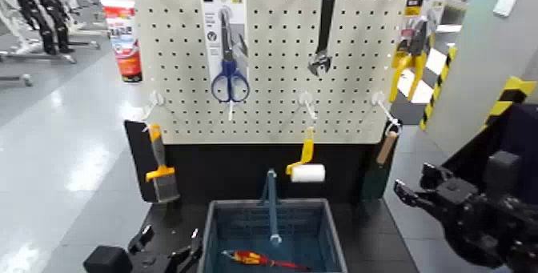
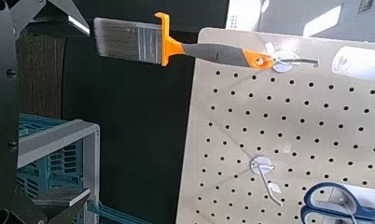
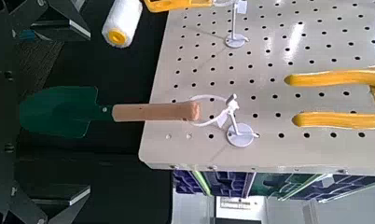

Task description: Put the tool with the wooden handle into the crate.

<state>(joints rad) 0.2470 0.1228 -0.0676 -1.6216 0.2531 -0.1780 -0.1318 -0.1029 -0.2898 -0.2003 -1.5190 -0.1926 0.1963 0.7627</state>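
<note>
The tool with the wooden handle [image 1: 387,146] hangs by its pale loop from a hook at the pegboard's lower right, its dark blade [image 1: 375,176] pointing down. The right wrist view shows its handle [image 3: 158,113] and its green-black blade [image 3: 60,110]. My right gripper [image 1: 413,185] is open, a little to the right of the tool and below it, not touching it. The blue-grey crate [image 1: 214,230] stands at the front centre, below the board. My left gripper [image 1: 170,250] is open and empty, low beside the crate's left side.
A red-and-yellow screwdriver [image 1: 258,258] lies in the crate. On the pegboard [image 1: 272,60] hang a paintbrush [image 1: 158,168], a yellow-handled paint roller [image 1: 307,166], blue scissors [image 1: 230,60], a wrench [image 1: 323,36] and yellow pliers [image 1: 410,52]. A grey wall stands at the right.
</note>
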